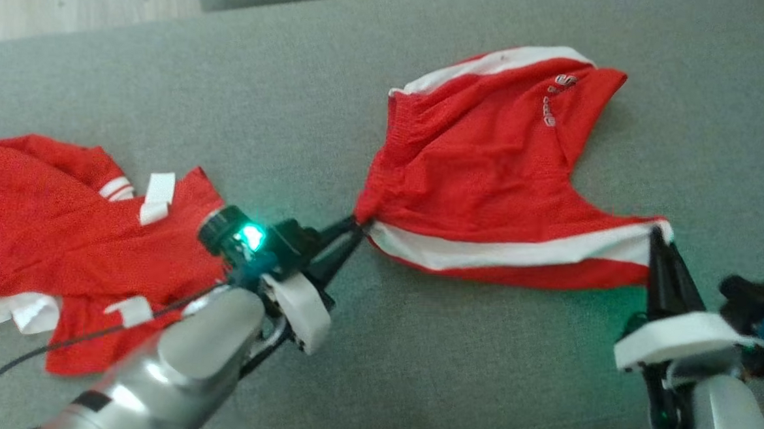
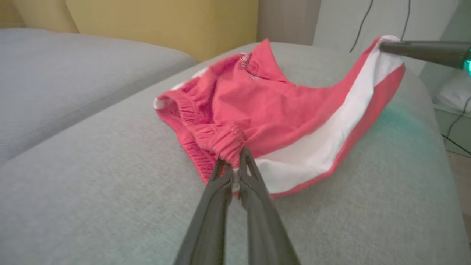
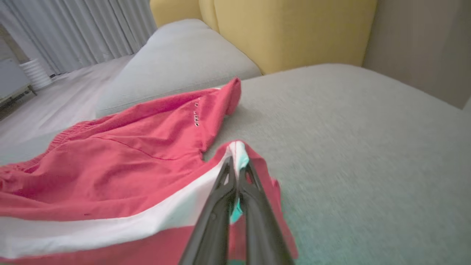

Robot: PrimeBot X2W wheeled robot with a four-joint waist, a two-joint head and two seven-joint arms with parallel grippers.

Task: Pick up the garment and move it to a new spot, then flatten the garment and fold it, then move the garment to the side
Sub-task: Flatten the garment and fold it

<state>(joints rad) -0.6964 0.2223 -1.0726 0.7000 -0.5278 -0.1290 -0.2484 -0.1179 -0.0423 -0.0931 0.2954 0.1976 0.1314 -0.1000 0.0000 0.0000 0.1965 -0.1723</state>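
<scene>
The shorts (image 1: 489, 168): pinched at both ends.
Waistband in left gripper (image 1: 357, 226), hem in right gripper (image 1: 657, 235); striped edge spans between.

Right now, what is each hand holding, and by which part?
Both hold the red shorts with white side stripes: left hand pinches the elastic waistband, right hand the striped leg hem.

You cannot read the white lettering (image 1: 549, 111) on the shorts (image 1: 489, 174); it is too small and smeared. The second red garment (image 1: 47, 236) runs off the head view's left edge. In the right wrist view the shorts spill past the left and bottom edges, and the sofa cushion (image 3: 368, 165) is blurred.
</scene>
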